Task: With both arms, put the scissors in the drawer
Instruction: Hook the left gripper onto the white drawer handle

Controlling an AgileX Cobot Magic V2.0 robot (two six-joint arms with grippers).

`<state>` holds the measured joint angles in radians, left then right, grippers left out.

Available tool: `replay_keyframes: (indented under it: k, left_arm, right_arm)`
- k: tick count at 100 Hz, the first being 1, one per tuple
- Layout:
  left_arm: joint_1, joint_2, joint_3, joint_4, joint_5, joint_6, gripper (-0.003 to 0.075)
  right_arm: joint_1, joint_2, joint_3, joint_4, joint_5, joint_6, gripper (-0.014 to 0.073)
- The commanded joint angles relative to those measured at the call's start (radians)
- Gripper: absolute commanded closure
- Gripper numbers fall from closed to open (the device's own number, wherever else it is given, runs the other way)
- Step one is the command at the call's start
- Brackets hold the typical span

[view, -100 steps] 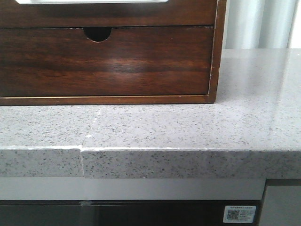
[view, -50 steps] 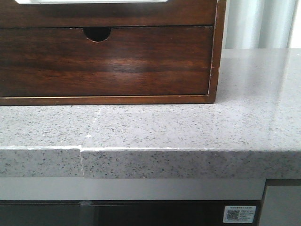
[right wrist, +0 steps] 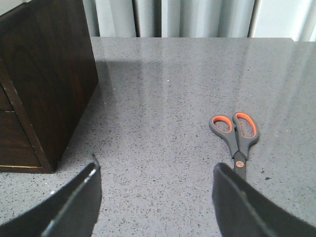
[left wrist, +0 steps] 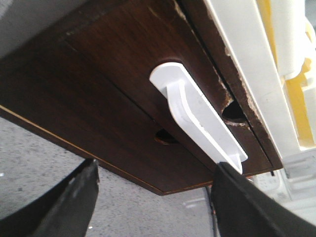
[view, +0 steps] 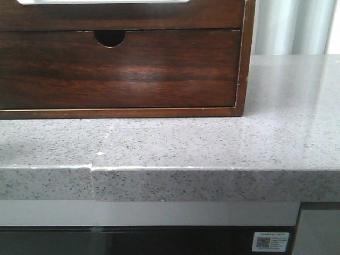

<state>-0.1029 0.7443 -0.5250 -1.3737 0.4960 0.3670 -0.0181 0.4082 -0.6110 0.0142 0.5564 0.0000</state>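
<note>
Left gripper (left wrist: 155, 197), spread wide, is nearing the drawer (left wrist: 123, 74): hook its pale handle (left wrist: 197, 118); right gripper (right wrist: 155, 197), also wide, is hovering near the scissors (right wrist: 237, 133)

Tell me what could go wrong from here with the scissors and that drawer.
The drawer looks closed, and the open left pincer faces both it and the notched drawer; it might pull the wrong one. The scissors lie flat on the counter, so the open right pincer may slip or scrape when picking them up.
</note>
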Motion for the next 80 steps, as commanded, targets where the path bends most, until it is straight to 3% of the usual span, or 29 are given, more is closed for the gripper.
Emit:
replay_keyframes:
  k: [1, 19, 26, 53, 80]
  left_arm:
    - [-0.002, 0.061, -0.043, -0.199, 0.041, 0.163, 0.0273]
    - [-0.002, 0.190, -0.061, -0.448, 0.173, 0.426, 0.0273]
    - [-0.002, 0.227, -0.069, -0.495, 0.213, 0.469, 0.0273]
    - [-0.002, 0.342, -0.137, -0.493, 0.269, 0.485, 0.0285]
    - [-0.002, 0.433, -0.213, -0.493, 0.299, 0.497, 0.0353]
  right_arm:
    - [-0.006, 0.017, -0.036, 0.002, -0.083, 0.000, 0.0163]
    - [-0.006, 0.017, -0.036, 0.002, -0.083, 0.000, 0.0163]
    - [-0.006, 0.017, -0.036, 0.002, -0.083, 0.000, 0.0163]
    - [-0.006, 0.017, -0.036, 0.002, -0.083, 0.000, 0.0163]
    - [-0.006, 0.017, -0.036, 0.002, -0.083, 0.000, 0.0163]
